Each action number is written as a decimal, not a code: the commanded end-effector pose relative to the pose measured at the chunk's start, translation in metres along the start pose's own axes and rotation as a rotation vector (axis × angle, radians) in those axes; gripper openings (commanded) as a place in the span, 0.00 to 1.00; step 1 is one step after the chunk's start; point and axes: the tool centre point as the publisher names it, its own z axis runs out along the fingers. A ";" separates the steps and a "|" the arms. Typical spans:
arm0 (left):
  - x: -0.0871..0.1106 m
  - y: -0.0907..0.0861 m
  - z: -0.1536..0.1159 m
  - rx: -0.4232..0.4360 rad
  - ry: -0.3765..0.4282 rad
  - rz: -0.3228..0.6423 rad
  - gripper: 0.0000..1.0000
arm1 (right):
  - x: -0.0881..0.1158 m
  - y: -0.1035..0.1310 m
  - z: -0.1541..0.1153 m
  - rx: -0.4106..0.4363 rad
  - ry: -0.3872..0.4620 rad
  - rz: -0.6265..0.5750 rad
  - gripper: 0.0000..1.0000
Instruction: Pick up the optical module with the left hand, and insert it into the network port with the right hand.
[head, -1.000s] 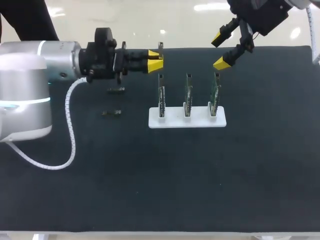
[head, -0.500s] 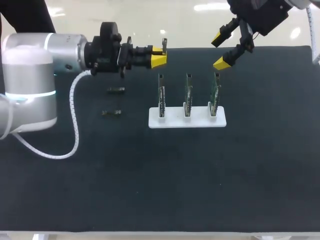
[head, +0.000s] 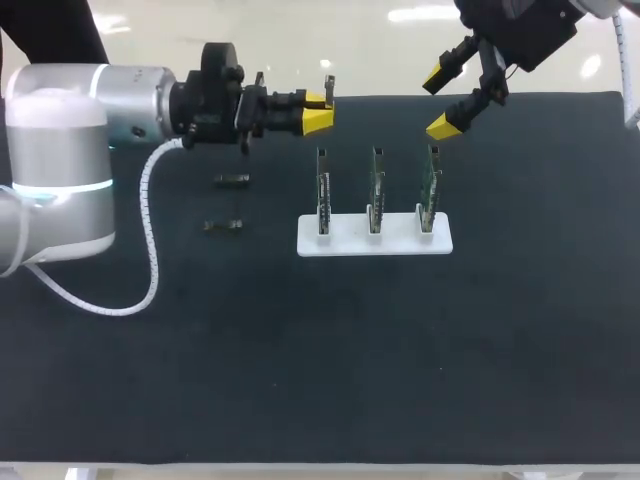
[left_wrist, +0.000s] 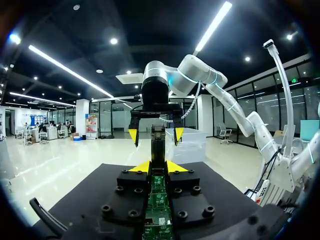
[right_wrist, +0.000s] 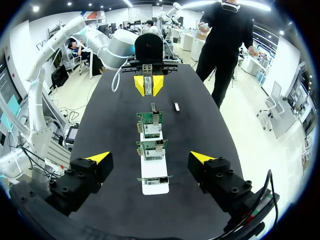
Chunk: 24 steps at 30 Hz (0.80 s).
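The left gripper (head: 322, 112) has shifted slightly rightward, clenched on the slim metal optical module (head: 326, 92) above the dark felt tabletop (head: 330, 350). The right gripper (head: 437, 102) hangs released above three upright green boards (head: 375, 190).

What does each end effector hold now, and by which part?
The left end effector grips the optical module by its near end; the rest sticks out past the yellow tips. The right end effector is open and holds nothing.
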 end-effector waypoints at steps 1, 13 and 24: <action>0.000 0.001 0.000 0.001 0.001 0.000 0.00 | 0.000 0.000 0.000 0.002 0.001 0.001 1.00; 0.000 0.001 0.000 0.001 0.001 0.000 0.00 | -0.061 -0.004 0.012 0.027 -0.088 0.094 1.00; 0.000 0.001 0.000 0.001 0.001 0.000 0.00 | -0.103 -0.002 0.025 0.024 -0.112 0.119 1.00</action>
